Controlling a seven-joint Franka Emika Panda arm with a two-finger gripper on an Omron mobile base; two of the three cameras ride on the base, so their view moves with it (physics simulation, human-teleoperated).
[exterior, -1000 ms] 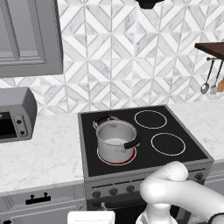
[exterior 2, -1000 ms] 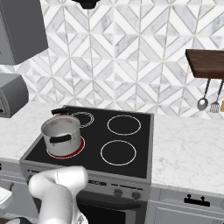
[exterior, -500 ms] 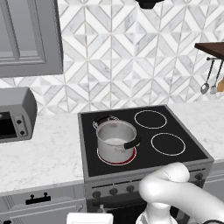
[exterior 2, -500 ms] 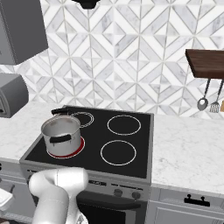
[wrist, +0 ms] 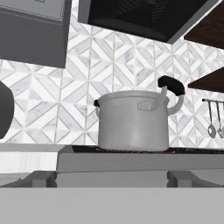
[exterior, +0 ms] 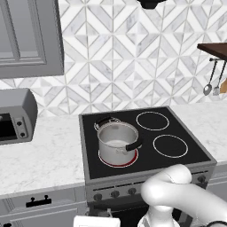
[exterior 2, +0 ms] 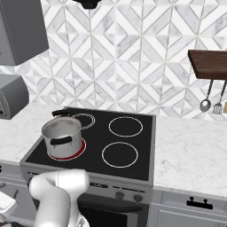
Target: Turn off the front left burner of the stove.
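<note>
The stove (exterior: 146, 153) stood between two parts of the marble surface (exterior: 48, 150). Its front left burner (exterior: 118, 158) glowed red under a steel pot (exterior: 117, 141). My arm (exterior: 177, 199) was low before the row of knobs (exterior: 115, 193). I could not tell if my end effector was wide or narrow.

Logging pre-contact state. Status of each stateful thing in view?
front left burner: on, glowing red under the pot
steel pot: upright on that burner, no lid
other burners: pale rings, no glow
stove knobs: untouched, setting unreadable
toaster oven: on the counter, door state unclear
gripper: open or shut cannot be told
</note>
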